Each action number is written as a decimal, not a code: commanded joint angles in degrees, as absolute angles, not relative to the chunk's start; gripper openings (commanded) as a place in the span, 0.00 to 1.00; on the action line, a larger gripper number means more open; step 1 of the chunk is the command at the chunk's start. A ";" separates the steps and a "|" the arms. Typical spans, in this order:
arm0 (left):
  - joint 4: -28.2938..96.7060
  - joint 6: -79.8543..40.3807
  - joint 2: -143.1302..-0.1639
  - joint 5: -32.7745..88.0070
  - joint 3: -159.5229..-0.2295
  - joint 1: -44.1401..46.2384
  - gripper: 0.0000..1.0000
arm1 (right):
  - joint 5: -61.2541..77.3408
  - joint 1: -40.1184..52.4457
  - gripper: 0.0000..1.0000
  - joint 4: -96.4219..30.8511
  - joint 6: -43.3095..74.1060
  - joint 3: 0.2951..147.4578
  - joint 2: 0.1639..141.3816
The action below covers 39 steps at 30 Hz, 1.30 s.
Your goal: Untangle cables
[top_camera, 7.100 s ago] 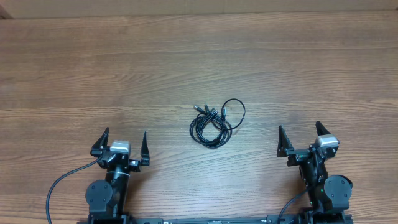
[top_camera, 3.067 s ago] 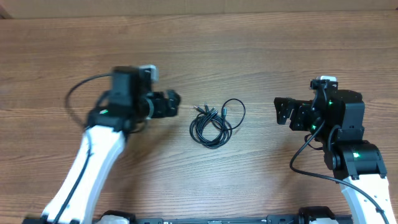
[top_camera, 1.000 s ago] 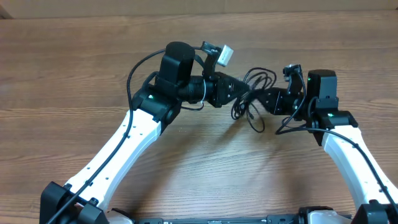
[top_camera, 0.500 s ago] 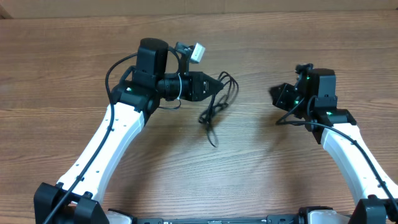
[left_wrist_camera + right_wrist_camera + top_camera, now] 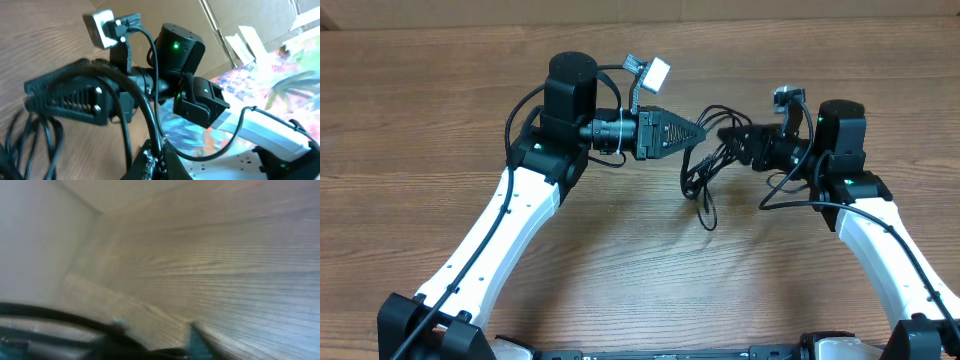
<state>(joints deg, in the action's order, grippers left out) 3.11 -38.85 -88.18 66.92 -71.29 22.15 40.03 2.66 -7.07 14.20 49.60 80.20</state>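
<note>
The thin black cables (image 5: 701,172) hang as a loose tangle above the wooden table (image 5: 430,110), with one tail trailing down toward the front. My left gripper (image 5: 703,131) points right and is shut on a strand at the top of the tangle. In the left wrist view the strand (image 5: 148,107) runs up out of the closed jaws of that gripper (image 5: 159,156). My right gripper (image 5: 725,133) points left, its tips at the same tangle, opposite the left one. Seen from the left wrist, the right gripper (image 5: 27,95) has its fingers a little apart. The right wrist view is blurred, showing mostly the table and a dark cable strand (image 5: 50,314).
A cardboard sheet (image 5: 640,10) lines the table's far edge. Both arms reach in from the near edge, with thick arm cables looping beside the left wrist (image 5: 525,110) and under the right wrist (image 5: 780,195).
My right gripper has come back left to the tangle after pulling away. The left gripper has shifted right with the cables, which hang in a fuller bundle between the two.
</note>
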 commanded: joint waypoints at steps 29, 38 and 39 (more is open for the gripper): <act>33.23 -23.40 -88.05 25.54 -71.94 23.14 0.65 | 55.44 2.63 0.04 -11.77 23.75 50.87 80.44; 32.38 -22.70 -91.81 27.83 -71.24 28.97 0.66 | 56.23 2.63 0.04 -0.47 31.99 50.87 80.42; 32.03 -22.70 -92.60 29.32 -71.24 29.21 0.65 | 54.52 2.61 0.04 -0.51 32.03 50.87 80.42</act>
